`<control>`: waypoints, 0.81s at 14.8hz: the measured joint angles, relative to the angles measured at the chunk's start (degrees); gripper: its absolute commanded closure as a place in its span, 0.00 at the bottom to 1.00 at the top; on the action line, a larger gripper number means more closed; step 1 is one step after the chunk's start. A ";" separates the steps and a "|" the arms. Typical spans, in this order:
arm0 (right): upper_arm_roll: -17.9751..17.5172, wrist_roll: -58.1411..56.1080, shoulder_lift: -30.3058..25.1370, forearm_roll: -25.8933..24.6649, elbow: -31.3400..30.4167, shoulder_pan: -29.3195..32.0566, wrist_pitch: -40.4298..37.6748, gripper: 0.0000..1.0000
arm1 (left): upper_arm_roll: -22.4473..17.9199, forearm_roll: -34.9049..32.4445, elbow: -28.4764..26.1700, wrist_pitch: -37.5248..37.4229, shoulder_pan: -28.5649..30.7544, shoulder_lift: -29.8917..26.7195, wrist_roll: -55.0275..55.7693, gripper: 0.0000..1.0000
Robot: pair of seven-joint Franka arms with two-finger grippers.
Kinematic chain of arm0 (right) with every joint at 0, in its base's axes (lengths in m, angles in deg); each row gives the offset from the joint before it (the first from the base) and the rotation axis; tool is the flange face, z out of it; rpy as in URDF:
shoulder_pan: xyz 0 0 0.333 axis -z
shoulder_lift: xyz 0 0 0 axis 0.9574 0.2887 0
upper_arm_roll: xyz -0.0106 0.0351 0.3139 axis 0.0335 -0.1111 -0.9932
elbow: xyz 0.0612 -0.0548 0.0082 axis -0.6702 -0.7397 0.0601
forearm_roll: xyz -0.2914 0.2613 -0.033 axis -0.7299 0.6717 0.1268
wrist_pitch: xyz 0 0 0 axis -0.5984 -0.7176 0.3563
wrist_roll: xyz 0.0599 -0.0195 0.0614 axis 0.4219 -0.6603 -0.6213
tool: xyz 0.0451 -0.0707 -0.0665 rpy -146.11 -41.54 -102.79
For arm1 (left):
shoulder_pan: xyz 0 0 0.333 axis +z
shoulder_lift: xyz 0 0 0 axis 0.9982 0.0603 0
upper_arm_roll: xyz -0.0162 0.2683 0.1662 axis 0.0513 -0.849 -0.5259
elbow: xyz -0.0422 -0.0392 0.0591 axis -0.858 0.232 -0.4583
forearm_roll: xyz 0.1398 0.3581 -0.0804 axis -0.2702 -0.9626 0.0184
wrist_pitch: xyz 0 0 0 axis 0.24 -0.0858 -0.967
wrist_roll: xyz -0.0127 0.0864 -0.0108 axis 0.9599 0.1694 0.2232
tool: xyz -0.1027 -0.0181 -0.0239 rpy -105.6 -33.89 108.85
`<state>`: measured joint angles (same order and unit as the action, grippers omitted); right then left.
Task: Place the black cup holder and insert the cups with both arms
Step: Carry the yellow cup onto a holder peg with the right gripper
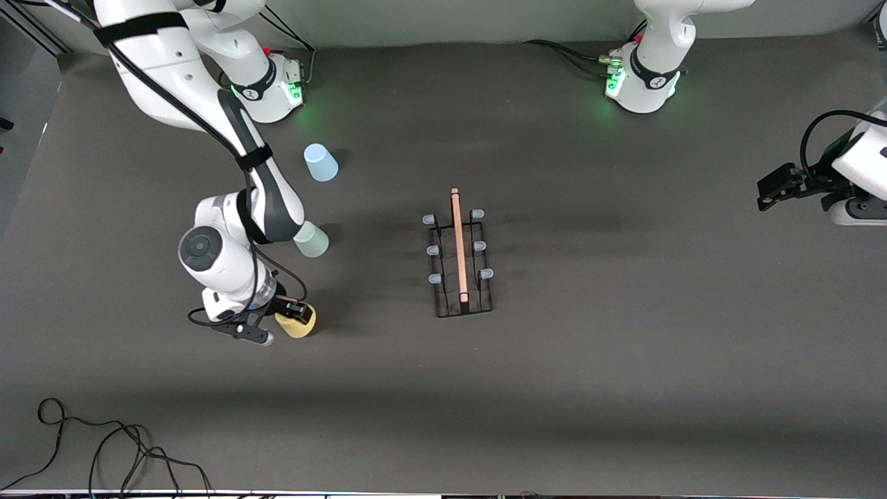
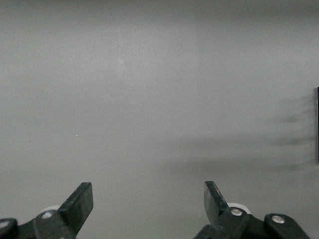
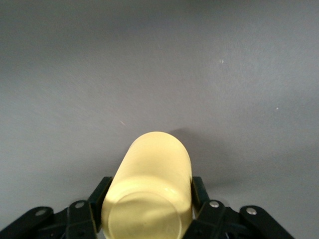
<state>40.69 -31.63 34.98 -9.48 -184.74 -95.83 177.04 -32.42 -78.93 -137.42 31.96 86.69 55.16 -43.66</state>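
Note:
The black cup holder [image 1: 459, 256], with its wooden rod handle and pale-tipped pegs, stands at the table's middle with no cups on it. My right gripper [image 1: 294, 313] is shut on the yellow cup [image 1: 301, 326] low over the table, toward the right arm's end. In the right wrist view the yellow cup [image 3: 149, 189] fills the gap between the fingers [image 3: 101, 191]. The grey-green cup [image 1: 313, 240] stands partly hidden by the right arm. The light blue cup [image 1: 320, 163] stands upside down farther from the camera. My left gripper [image 1: 770, 194] waits open and empty at the left arm's end; it also shows in the left wrist view [image 2: 148, 199].
Loose black cables [image 1: 104, 450] lie at the table's near edge toward the right arm's end. The two green-lit arm bases [image 1: 277, 86] [image 1: 634, 83] stand along the table's edge farthest from the camera. A dark edge [image 2: 317, 124] shows at the border of the left wrist view.

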 measured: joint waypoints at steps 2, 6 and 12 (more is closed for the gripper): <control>-0.15 3.55 -1.74 0.07 3.04 -0.15 -5.93 1.00 | 0.03 0.00 0.05 0.00 -0.02 -0.04 0.00 0.01; -0.52 14.74 -2.77 0.19 11.30 -4.76 -14.53 1.00 | 0.39 0.00 0.11 -0.06 -0.18 -0.56 0.00 0.01; -0.72 30.74 -0.97 0.22 16.39 -14.99 -15.06 1.00 | 0.37 0.00 0.11 -0.15 -0.19 -0.66 -0.01 0.01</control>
<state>39.97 -0.89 34.01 -9.26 -168.35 -110.83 161.98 -32.05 -78.93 -137.31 31.82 86.50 54.50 -43.67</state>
